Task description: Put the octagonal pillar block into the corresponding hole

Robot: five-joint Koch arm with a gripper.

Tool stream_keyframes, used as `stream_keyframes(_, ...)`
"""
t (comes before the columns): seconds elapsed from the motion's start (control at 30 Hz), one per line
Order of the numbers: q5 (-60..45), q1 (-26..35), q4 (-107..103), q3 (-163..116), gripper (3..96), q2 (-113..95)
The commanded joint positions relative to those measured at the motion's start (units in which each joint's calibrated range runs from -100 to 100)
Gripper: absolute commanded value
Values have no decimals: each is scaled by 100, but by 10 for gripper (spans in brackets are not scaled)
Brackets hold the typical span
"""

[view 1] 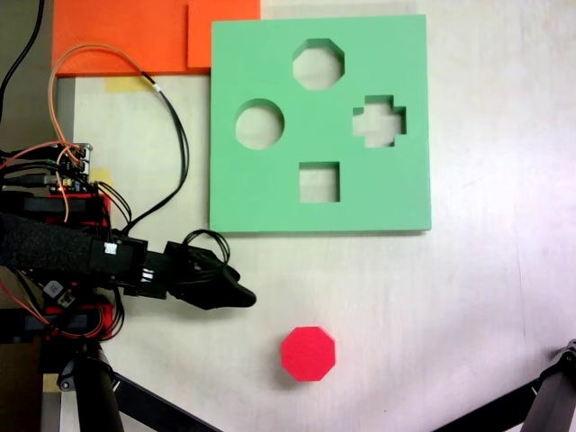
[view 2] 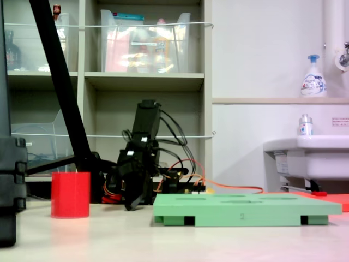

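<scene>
Nearest the second exterior view's lens, the octagonal pillar block [view 2: 70, 195] waits ungrasped at five o'clock of the gripper [view 1: 241, 295], whose jaws look closed and empty; the corresponding hole [view 1: 318, 64] lies toward one o'clock.

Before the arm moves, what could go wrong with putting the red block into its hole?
1. The tool is apart from the red block, so a careless approach may knock it away.
2. The eight-sided hole sits near the round hole; the block could go there.
3. It may jam if turned.
</scene>
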Motion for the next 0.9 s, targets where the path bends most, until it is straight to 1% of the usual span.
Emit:
stream_keyframes(0.03, 889, -83, -1369, 600, 457, -68)
stream_keyframes(0.13, 1475, -73, -3978, 2594, 457, -68)
stream_keyframes(0.4, 2281, 220, -8590, 6702, 456, -68)
stream_keyframes(0.57, 2505, 264, -10661, 9673, 456, 2250)
stream_keyframes(0.67, 2598, 278, -10661, 10869, 460, 3228)
stream_keyframes(0.7, 2603, 298, -10661, 11109, 473, 3367)
stream_keyframes(0.8, 2608, 366, -10661, 11418, 577, 3647)
stream_keyframes(0.9, 2676, 386, -10661, 11488, 731, 3898)
